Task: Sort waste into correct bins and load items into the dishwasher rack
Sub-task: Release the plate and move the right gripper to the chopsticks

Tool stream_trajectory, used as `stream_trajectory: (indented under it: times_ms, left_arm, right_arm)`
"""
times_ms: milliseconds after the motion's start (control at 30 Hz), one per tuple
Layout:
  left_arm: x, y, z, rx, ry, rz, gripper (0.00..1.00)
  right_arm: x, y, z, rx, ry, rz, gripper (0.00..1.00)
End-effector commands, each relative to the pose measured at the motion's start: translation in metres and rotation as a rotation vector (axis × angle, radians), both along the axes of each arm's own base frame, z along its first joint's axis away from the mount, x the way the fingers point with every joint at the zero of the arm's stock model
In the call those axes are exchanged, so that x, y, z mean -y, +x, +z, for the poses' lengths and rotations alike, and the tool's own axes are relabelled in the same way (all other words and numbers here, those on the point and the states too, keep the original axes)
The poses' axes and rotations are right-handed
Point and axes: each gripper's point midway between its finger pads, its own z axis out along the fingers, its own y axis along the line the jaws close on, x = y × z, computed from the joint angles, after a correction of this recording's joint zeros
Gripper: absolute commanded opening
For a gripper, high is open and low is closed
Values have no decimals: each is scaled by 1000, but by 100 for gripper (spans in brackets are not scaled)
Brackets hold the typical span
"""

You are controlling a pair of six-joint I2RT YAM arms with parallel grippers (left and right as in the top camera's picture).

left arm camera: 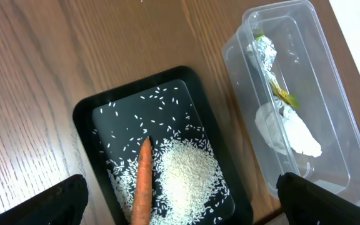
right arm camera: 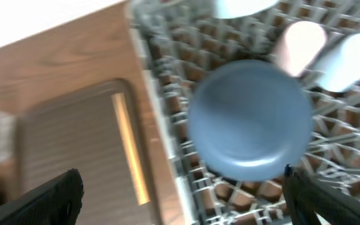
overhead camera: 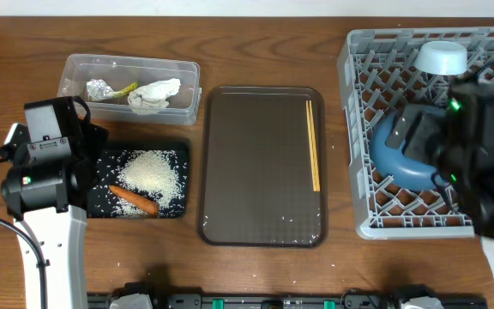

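Note:
The clear tub [overhead camera: 187, 81] holds the foil ball [overhead camera: 99, 87], the yellow-green wrapper [overhead camera: 125, 88] and the white tissue [overhead camera: 154, 94]; the tub also shows in the left wrist view [left arm camera: 330, 81]. The black tray [overhead camera: 101, 159] holds rice [overhead camera: 148, 172] and the carrot [overhead camera: 134, 201]. My left gripper [left arm camera: 179, 203] is open and empty above the carrot [left arm camera: 144, 181] and rice [left arm camera: 189, 175]. The grey rack [overhead camera: 358, 129] holds the blue plate [overhead camera: 397, 159] and the light-blue bowl [overhead camera: 441, 57]. My right gripper [right arm camera: 183, 197] is open and empty over the plate in the rack [right arm camera: 249, 119]. Two blurred pale cups [right arm camera: 302, 40] stand behind the plate.
The brown serving tray [overhead camera: 256, 172] lies in the middle with the wooden chopsticks [overhead camera: 313, 146] along its right side and a few stray rice grains. The chopsticks also show in the right wrist view [right arm camera: 129, 150]. The right wrist view is blurred.

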Motion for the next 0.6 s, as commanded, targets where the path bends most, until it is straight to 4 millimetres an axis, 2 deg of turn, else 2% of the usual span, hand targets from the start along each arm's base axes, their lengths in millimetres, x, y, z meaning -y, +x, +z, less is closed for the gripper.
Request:
stream_trajectory:
  times_ms: [0, 167, 300, 333, 467, 567]
  left_arm:
    - [-5, -3, 1, -8, 20, 16, 99]
    - [-5, -3, 1, -8, 20, 15, 99]
    - [-5, -3, 1, -8, 20, 15, 99]
    - [-5, -3, 1, -8, 20, 16, 99]
    - [-5, -3, 1, -8, 20, 15, 99]
    - [-5, -3, 1, -8, 20, 15, 99]
  right_arm:
    - [-27, -14, 12, 24, 102, 140, 99]
    - [-50, -33, 22, 37, 214, 243, 99]
    - [-64, -37, 16, -2, 259, 291, 99]
    - [-69, -38, 10, -35, 270, 298, 99]
    - [-86, -37, -22, -166, 233, 350, 87]
    - [-90, -26, -58, -261, 113, 337, 84]
